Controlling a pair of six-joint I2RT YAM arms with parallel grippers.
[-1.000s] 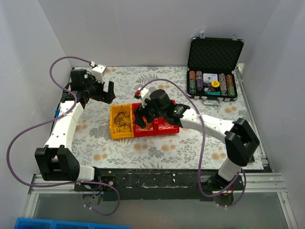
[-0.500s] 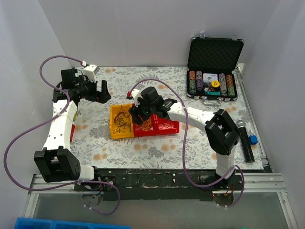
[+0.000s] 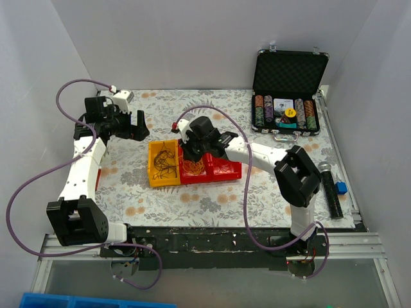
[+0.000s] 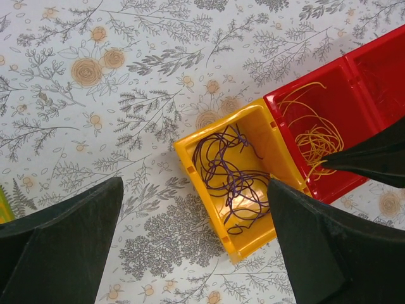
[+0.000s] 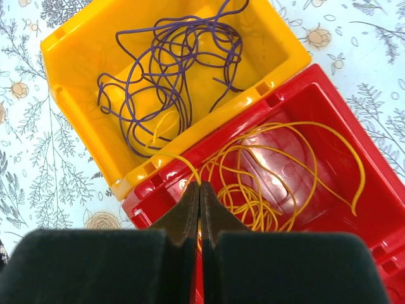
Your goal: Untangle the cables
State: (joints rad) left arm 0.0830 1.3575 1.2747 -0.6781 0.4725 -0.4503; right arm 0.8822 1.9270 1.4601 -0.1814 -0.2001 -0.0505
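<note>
right jaws: they are pressing together tip to tip now, where a second ago they were standing spread. in the right wrist view the right gripper (image 5: 200,192) is closing on a yellow strand (image 5: 177,159) that runs straight into the tips. i am reading that as a pinch, though the strand is too thin for me to be sure.
left jaws: they are standing spread wide and holding nothing. the left gripper (image 4: 195,185) is hovering high, looking down on the bins, and has drawn back a little toward the far left corner.
pinched strand: it is arching over the shared wall of the two bins, one end reaching into the yellow bin (image 5: 69,44).
cables: the yellow cables (image 5: 285,158) are lying as a loose coil in the red bin (image 5: 316,95). the purple cables (image 5: 171,57) are lying looped in the yellow bin. the bins are touching side by side.
right arm: over the last second it has been folding its elbow in, lowering the gripper near the seam between the bins.
what it means: i am judging the grasp as only just made and the sorting as far along, with this stray end left to bring home.
next: i am expecting a slow lift toward the red side.
risk: the strand may be slipping free, or dragging purple loops along.
</note>
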